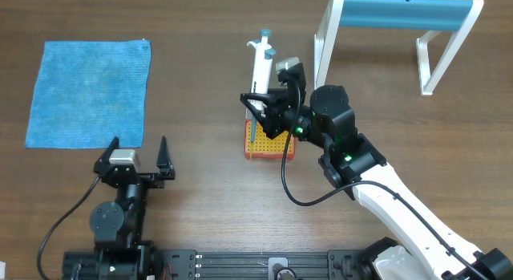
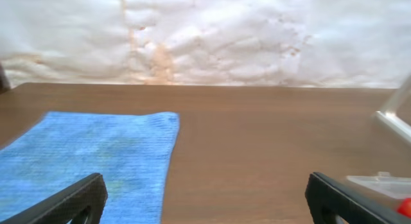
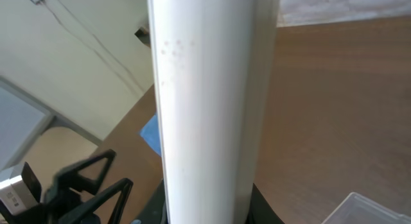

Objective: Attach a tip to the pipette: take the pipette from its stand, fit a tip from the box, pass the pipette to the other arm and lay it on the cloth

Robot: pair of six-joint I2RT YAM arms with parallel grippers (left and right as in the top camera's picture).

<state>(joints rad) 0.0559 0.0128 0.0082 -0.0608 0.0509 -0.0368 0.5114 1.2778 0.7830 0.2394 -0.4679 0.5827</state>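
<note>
- Over the tip box [image 1: 270, 145], top view: right gripper [image 1: 267, 106] is clamped on the white pipette [image 1: 260, 70] partway down its body. The plunger end stands above the fingers and the thin lower shaft points down at the box edge on the gripper's far side from its arm. Whether the shaft touches a tip cannot be told.
- Box is orange-red with a grid of yellow tips in it, directly below the right gripper.
- Right arm reaches in from its base with the elbow bent and the wrist turned sideways toward the pipette. The white and blue stand [image 1: 401, 14] is behind that arm, apart from the gripper.
- Left gripper [image 1: 136, 154] has its fingers spread wide and holds nothing. It sits close to its own base, and the blue cloth [image 1: 88, 91] lies flat just ahead of it, not touched.
- Left wrist view: both dark fingers are wide apart over bare table [image 2: 257, 134]. The cloth is ahead beside one finger, and a clear box corner is beside the other.
- Right wrist view: the white pipette barrel stands upright, close to the camera. The left gripper shows well beyond it, fingers parted.
</note>
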